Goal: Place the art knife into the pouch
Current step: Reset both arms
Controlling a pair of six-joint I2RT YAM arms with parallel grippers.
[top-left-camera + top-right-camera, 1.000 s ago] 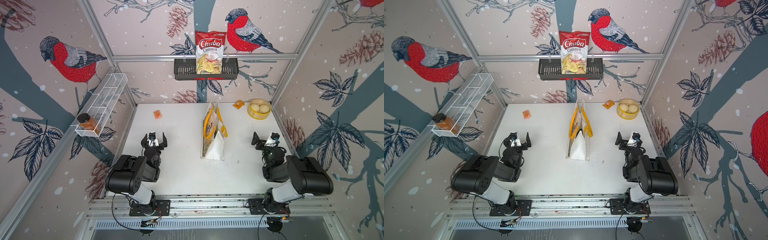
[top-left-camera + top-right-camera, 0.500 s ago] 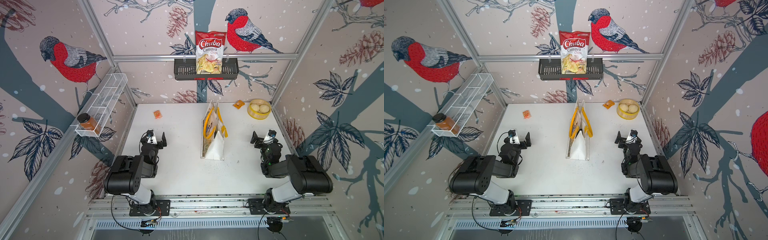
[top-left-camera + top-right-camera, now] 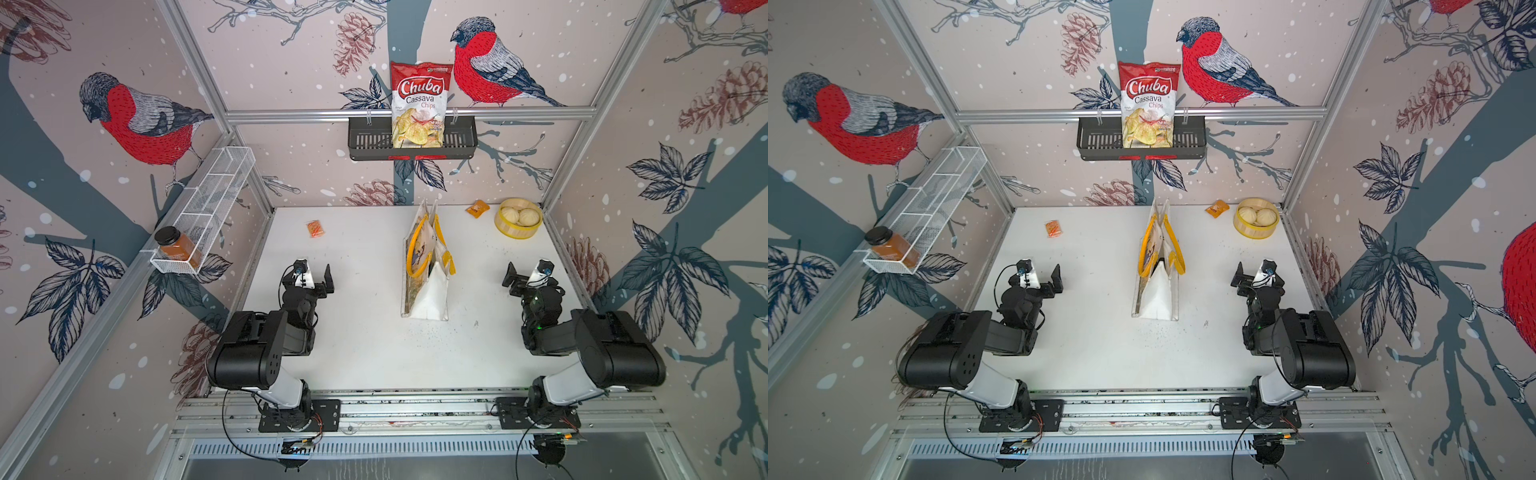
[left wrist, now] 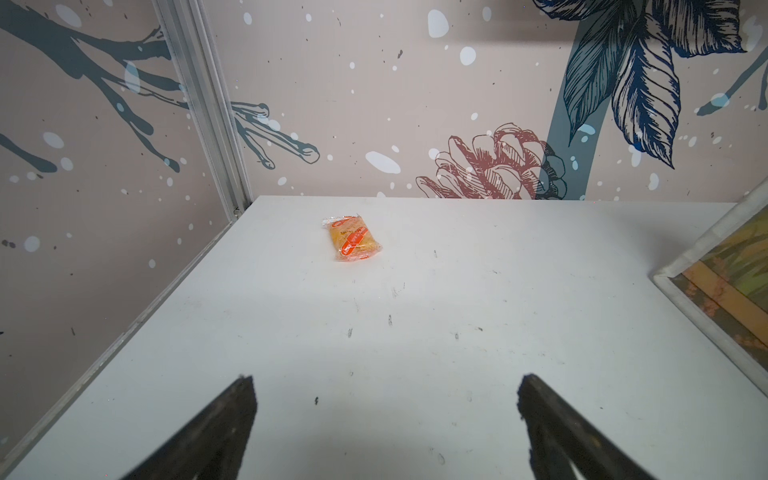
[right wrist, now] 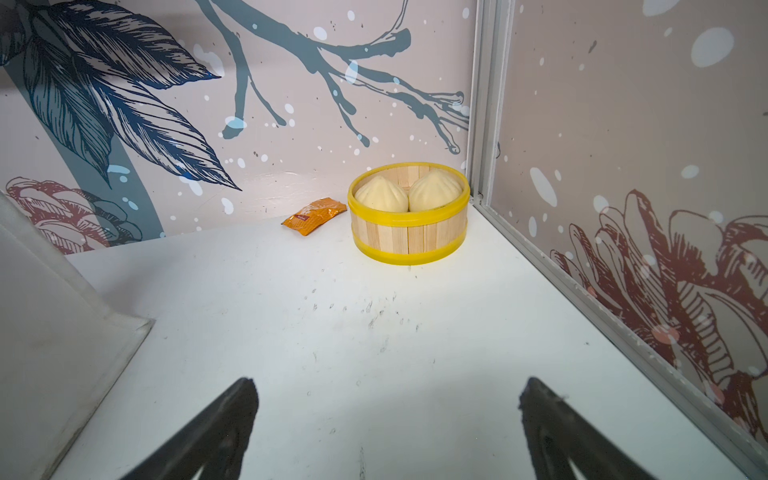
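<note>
Against a second ago: left arm's elbow has drawn slightly outward and its wrist has turned a little toward the middle; right wrist has swung a touch the same way. Over the last half second, hardly any change. The pouch [image 3: 428, 295] has not shifted. It stands upright on the white table [image 3: 374, 332], about mid-table, yellow handles up, mouth slightly parted, printed face toward the left arm. Something dark shows in the mouth in both top views, too small to name. The art knife itself I cannot make out in any view. Left gripper [image 3: 314, 274] hovers low over the table on the pouch's left, jaws spread wide with nothing between them. Its wrist view shows only bare tabletop between the fingers, with the pouch's printed face [image 4: 731, 266] off to one edge. Right gripper [image 3: 524, 274] hovers on the pouch's other side, jaws likewise spread wide and empty, with the pouch's white side [image 5: 50, 311] at the edge of its wrist view. So the pouch sits between the two grippers, clear of both and touching neither. An orange snack packet [image 4: 352, 240] lies ahead of the left gripper toward the back wall. A yellow-rimmed steamer basket [image 5: 409, 232] holding two buns sits in the far corner ahead of the right gripper, with an orange sachet [image 5: 314, 215] just beside it.
</note>
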